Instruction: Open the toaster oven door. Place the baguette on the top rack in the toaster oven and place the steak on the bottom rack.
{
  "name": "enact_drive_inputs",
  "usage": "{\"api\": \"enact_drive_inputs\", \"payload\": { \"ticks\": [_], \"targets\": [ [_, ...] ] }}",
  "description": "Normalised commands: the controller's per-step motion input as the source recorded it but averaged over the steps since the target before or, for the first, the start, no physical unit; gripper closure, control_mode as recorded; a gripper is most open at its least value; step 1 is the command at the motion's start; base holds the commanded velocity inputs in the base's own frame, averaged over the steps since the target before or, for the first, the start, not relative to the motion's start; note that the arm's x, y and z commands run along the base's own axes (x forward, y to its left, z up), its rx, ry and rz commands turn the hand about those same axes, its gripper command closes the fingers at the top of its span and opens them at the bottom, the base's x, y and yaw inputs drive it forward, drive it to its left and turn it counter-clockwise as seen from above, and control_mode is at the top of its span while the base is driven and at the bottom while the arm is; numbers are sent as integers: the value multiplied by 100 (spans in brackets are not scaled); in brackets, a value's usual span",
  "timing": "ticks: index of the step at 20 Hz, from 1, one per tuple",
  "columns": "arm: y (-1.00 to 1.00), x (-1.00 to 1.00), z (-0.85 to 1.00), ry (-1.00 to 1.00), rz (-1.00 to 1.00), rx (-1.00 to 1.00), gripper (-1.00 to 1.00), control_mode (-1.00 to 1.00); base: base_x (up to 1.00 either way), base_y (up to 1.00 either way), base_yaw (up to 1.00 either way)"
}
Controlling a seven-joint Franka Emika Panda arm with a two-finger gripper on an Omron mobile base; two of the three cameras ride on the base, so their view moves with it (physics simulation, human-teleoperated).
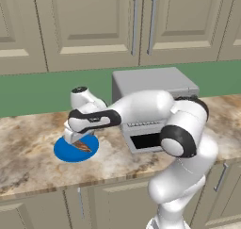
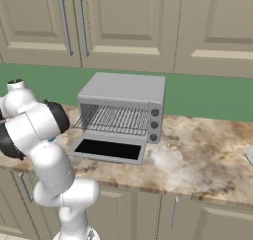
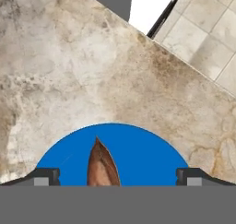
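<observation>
Baguette (image 3: 102,165) length is cut off in the hand view; a brown, dark-streaked pointed end is seen on the blue plate (image 3: 143,154). Gripper (image 3: 117,177) fingers are spread wide either side of it. Toaster oven door (image 2: 108,150) is folded down.

The white arm (image 1: 183,143) is rising from the base, bending at a dark elbow joint and reaching out to the left, its forearm lying roughly level. The wrist is turning downward at the far left end, so the gripper (image 1: 75,141) is pointing down. In the hand view its two dark fingertips (image 3: 46,177) are standing wide apart, holding nothing.
</observation>
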Motion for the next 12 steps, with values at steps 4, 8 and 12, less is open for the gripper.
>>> {"api": "enact_drive_inputs", "payload": {
  "ticks": [4, 8, 12],
  "targets": [
    [14, 50, -51, 0, -3, 0, -100, -100, 0, 0, 0],
    [11, 45, -47, 0, -7, 0, -100, -100, 0, 0, 0],
    [12, 18, -42, 0, -5, 0, -100, -100, 0, 0, 0]
  ]
}}
